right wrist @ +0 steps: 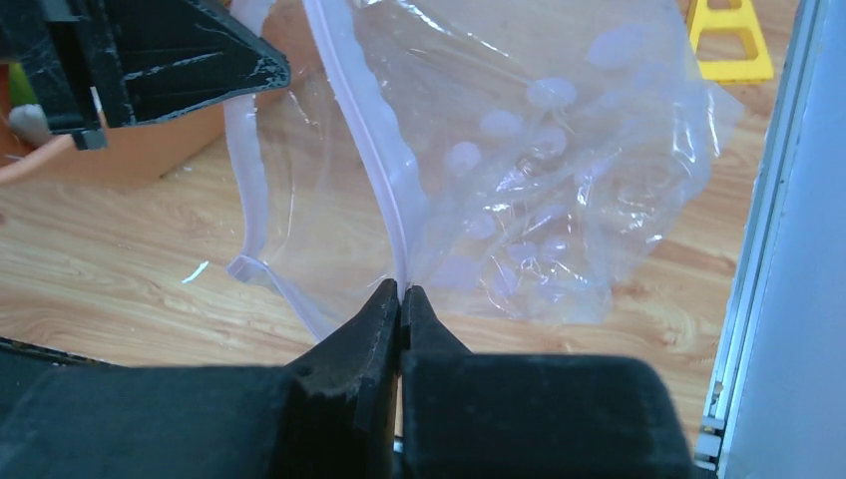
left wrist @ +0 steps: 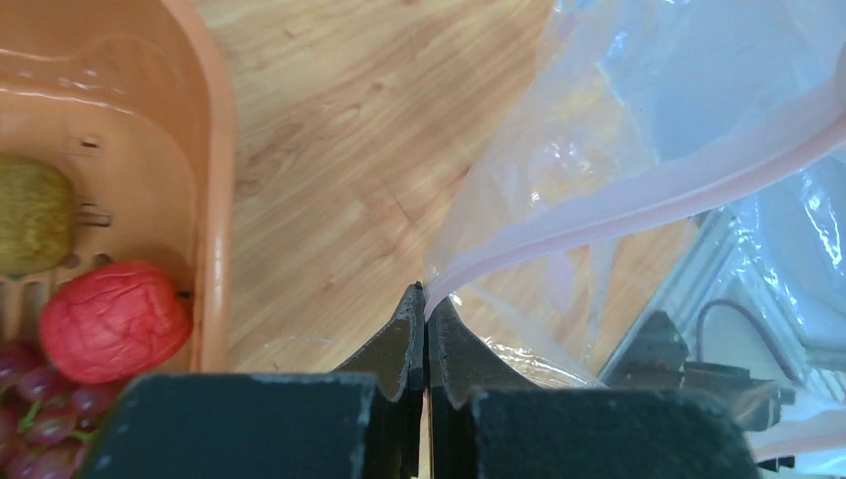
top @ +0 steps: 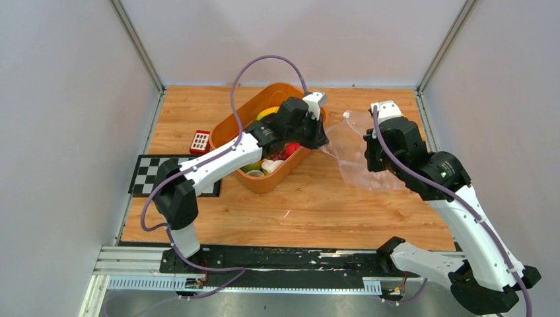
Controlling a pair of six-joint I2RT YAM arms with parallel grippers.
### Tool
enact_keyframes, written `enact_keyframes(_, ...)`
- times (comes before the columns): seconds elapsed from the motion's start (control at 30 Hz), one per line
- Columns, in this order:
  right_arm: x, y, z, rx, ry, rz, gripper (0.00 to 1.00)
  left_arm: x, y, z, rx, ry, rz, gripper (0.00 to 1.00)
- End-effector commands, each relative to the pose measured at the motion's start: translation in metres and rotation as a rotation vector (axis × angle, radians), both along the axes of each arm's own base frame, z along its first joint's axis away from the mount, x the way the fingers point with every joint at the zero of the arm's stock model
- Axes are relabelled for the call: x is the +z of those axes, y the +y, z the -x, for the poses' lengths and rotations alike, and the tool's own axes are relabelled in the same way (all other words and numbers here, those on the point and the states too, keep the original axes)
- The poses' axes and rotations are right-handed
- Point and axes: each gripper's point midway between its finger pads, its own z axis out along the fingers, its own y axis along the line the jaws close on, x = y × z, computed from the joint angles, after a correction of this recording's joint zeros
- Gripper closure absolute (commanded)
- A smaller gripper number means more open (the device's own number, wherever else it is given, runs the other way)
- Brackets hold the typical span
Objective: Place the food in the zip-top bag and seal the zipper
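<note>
The clear zip-top bag hangs between my two grippers, right of the orange basket. My left gripper is shut on the bag's pinkish zipper at one end of the mouth. My right gripper is shut on the zipper at the other side. The bag looks empty and crinkled. The food is in the basket: a red fruit, a kiwi, grapes, and a yellow piece in the top view.
A small red block with white squares and a checkerboard lie left of the basket. A yellow stand sits behind the bag. Enclosure walls stand on three sides; a metal rail runs along the right edge.
</note>
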Motion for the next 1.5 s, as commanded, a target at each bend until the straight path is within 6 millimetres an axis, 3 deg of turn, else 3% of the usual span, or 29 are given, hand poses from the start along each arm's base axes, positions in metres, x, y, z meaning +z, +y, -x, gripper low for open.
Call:
enact_keyframes(0.0, -0.023, 0.009, 0.0, 0.005, 0.075, -0.006, 1.0, -0.003, -0.023, 0.005, -0.107, 0.028, 0.035, 0.99)
enact_keyframes(0.2, -0.064, 0.026, -0.031, -0.03, 0.131, 0.007, 1.0, -0.053, 0.016, -0.023, 0.05, -0.053, -0.173, 0.93)
enact_keyframes(0.3, -0.064, 0.033, -0.044, -0.029, 0.103, -0.043, 1.0, -0.073, 0.026, -0.031, 0.058, -0.046, -0.224, 0.92)
enact_keyframes(0.4, -0.051, 0.031, -0.047, -0.049, 0.061, -0.069, 1.0, -0.079, 0.032, -0.037, 0.082, -0.055, -0.264, 0.91)
enact_keyframes(0.53, -0.043, 0.03, -0.046, -0.041, 0.018, -0.098, 1.0, -0.071, 0.018, -0.03, 0.032, -0.042, -0.191, 0.82)
enact_keyframes(0.73, -0.062, 0.028, -0.045, -0.058, 0.054, -0.075, 1.0, -0.048, -0.002, -0.013, -0.07, -0.025, -0.062, 0.52)
enact_keyframes(0.93, -0.072, 0.034, -0.053, -0.062, 0.06, -0.091, 1.0, -0.011, 0.0, -0.004, -0.11, -0.088, -0.009, 0.27)
enact_keyframes(1.17, -0.072, 0.037, -0.062, -0.075, 0.04, -0.115, 1.0, 0.005, 0.017, 0.0, -0.095, -0.114, -0.032, 0.18)
enact_keyframes(1.27, -0.071, 0.038, -0.065, -0.078, 0.031, -0.129, 1.0, 0.012, 0.034, -0.006, -0.044, -0.147, -0.057, 0.16)
enact_keyframes(1.47, -0.072, 0.042, -0.066, -0.061, 0.027, -0.152, 1.0, 0.015, 0.088, -0.047, 0.118, -0.197, -0.106, 0.08)
